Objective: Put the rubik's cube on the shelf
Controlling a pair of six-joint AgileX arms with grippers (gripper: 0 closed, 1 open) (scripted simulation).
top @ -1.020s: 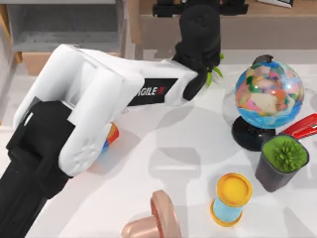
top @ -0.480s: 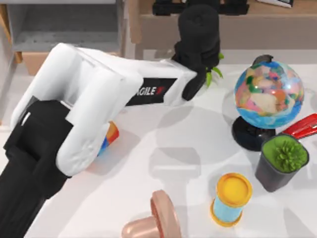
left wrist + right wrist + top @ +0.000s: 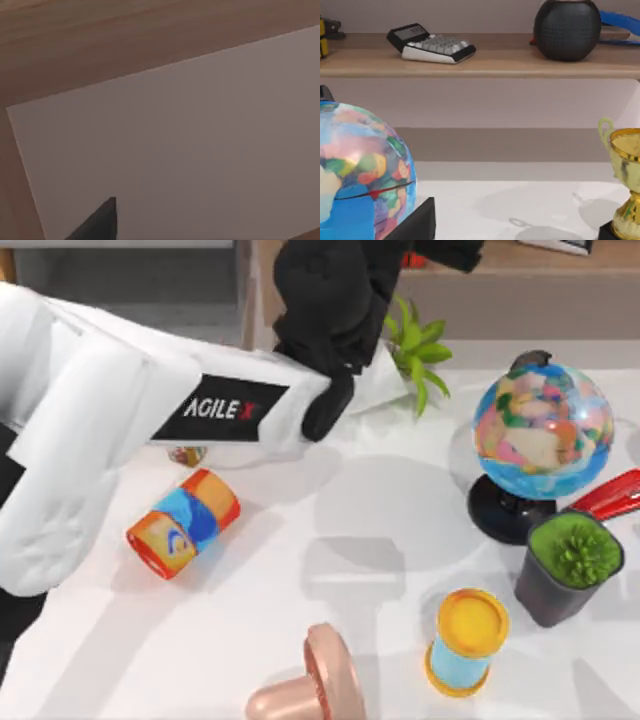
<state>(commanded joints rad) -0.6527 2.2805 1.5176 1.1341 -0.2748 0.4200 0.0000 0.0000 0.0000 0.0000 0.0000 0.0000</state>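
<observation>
The white surface (image 3: 330,570) is spanned by the white left arm (image 3: 150,420), whose black left gripper (image 3: 380,265) is reached over the long light-wood shelf (image 3: 560,280); whether its jaws are wide or narrow cannot be told. The right gripper (image 3: 420,220) is held near the multicoloured globe (image 3: 542,435), jaws likewise unclear. The small tiled rubik's cube (image 3: 323,36), red face showing, is seen at the shelf board, beside a dark gripper part

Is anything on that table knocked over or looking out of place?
Yes: the red-orange-blue can lies on its side at the table's left, below the left arm. The globe and hourglass stand upright.
</observation>
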